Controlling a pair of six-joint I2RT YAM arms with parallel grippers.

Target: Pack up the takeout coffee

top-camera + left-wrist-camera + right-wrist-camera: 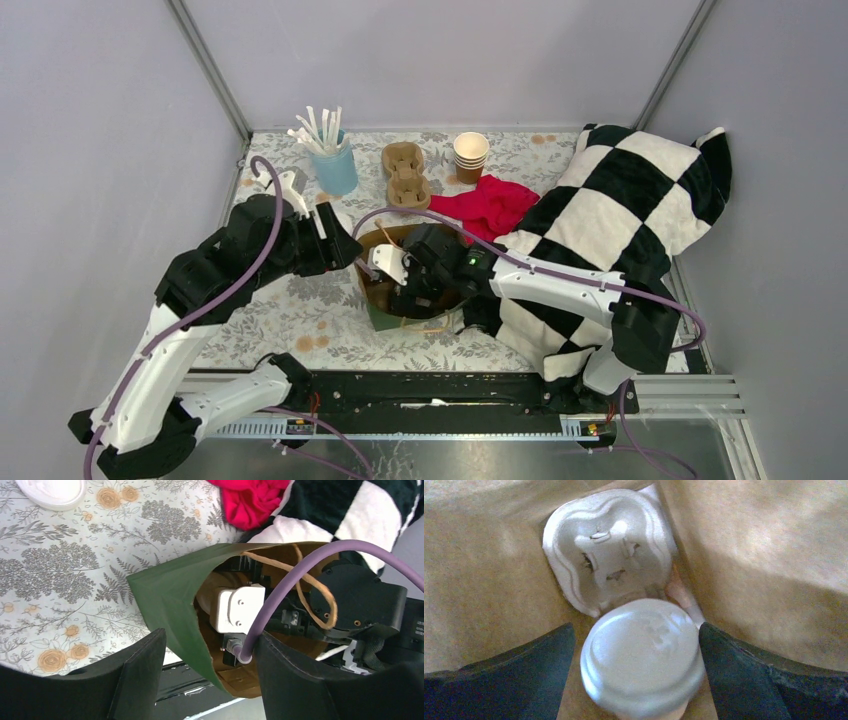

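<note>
straddling the takeout coffee (642, 655), the right claw (635, 630) stands released inside the paper bag (484, 570); the drink sits low, at 6 o'clock of the pulp carrier (606, 545). the left claw (210, 635), spread, brackets the bag's rim, likely to hold its mouth open.

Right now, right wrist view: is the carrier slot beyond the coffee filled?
No, the carrier slot beyond the takeout coffee sits empty, its bottom showing.

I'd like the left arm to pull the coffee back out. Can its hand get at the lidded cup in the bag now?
Probably not. The lidded cup sits deep in the bag, and the right hand fills the opening, open around it. The left hand only straddles the rim.
</note>
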